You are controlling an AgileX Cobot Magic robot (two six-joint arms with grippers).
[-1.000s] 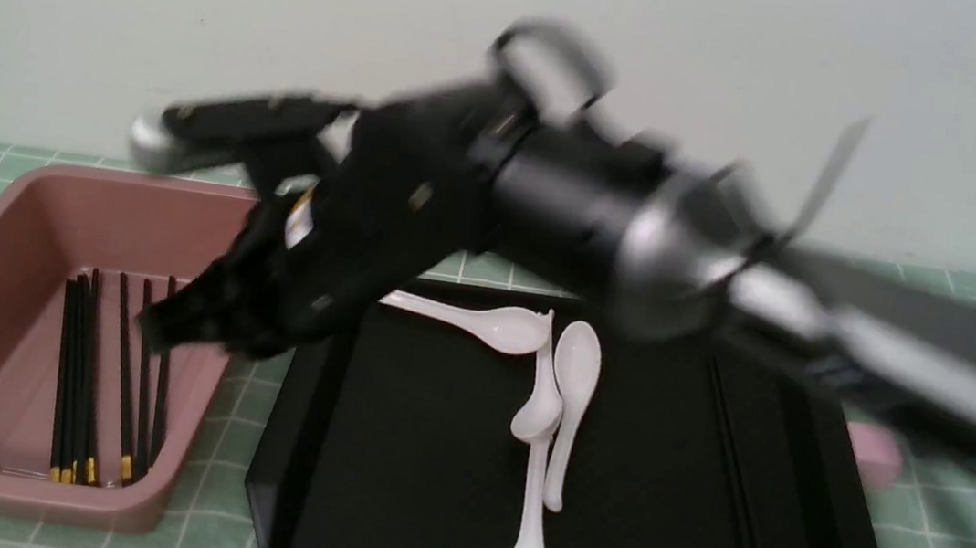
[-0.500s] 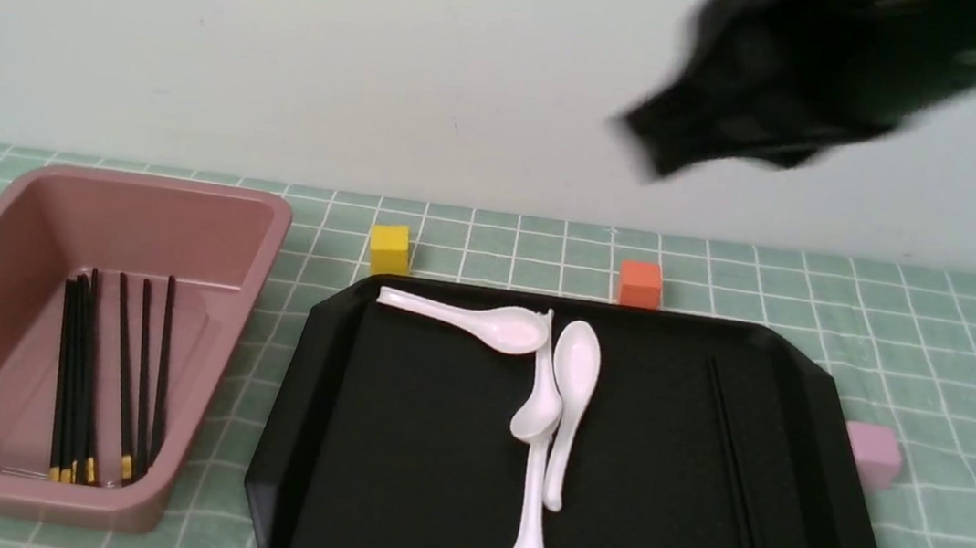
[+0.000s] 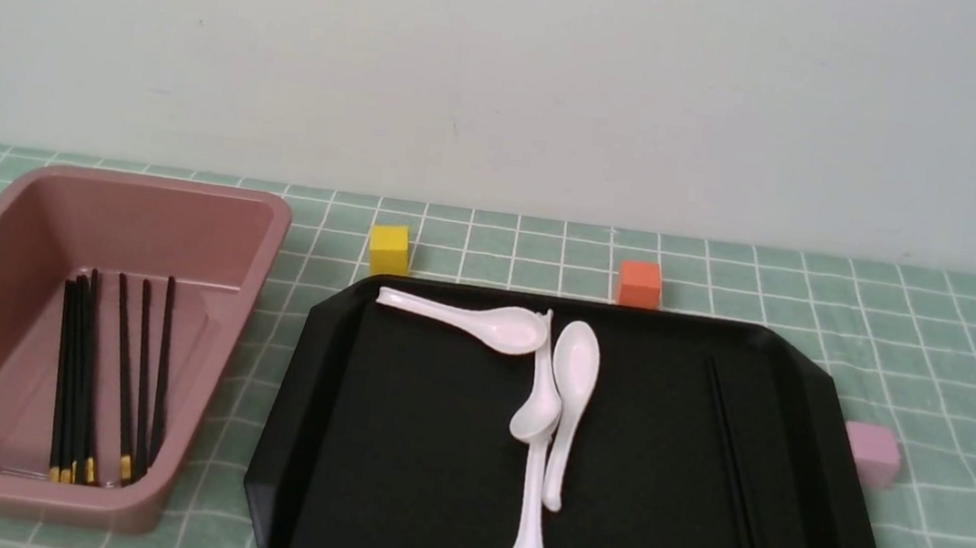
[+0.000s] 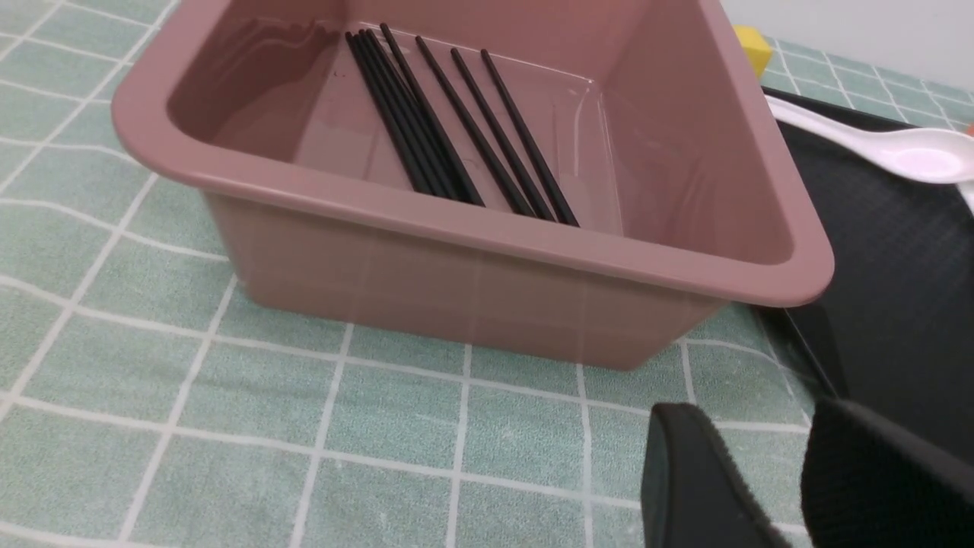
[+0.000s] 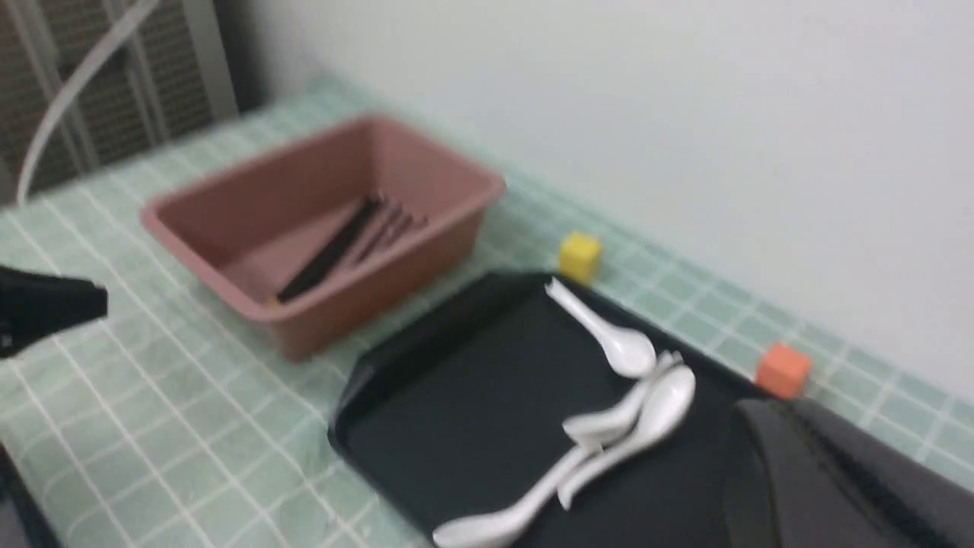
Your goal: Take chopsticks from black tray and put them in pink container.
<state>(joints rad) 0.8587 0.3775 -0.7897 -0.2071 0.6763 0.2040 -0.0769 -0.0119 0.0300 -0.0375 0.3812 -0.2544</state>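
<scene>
Right gripper [image 5: 768,449] is closed above glossy black rectangular tray [image 5: 456,411] (two gold-banded black chopsticks [image 3: 735,486] on it). Left gripper [image 4: 761,434]: jaws apart, dusty-pink plastic bin [image 4: 456,289] ahead.

The container [image 3: 12,496] sits left of the tray [image 3: 413,449], chopsticks [image 3: 738,486] in both, spoons [image 3: 572,385] on the tray.

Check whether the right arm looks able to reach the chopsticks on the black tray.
Probably yes: the chopsticks lie alone near the right edge of the black tray, apart from the white spoons, nothing over them. The right gripper would first need its shut jaws opened.
</scene>
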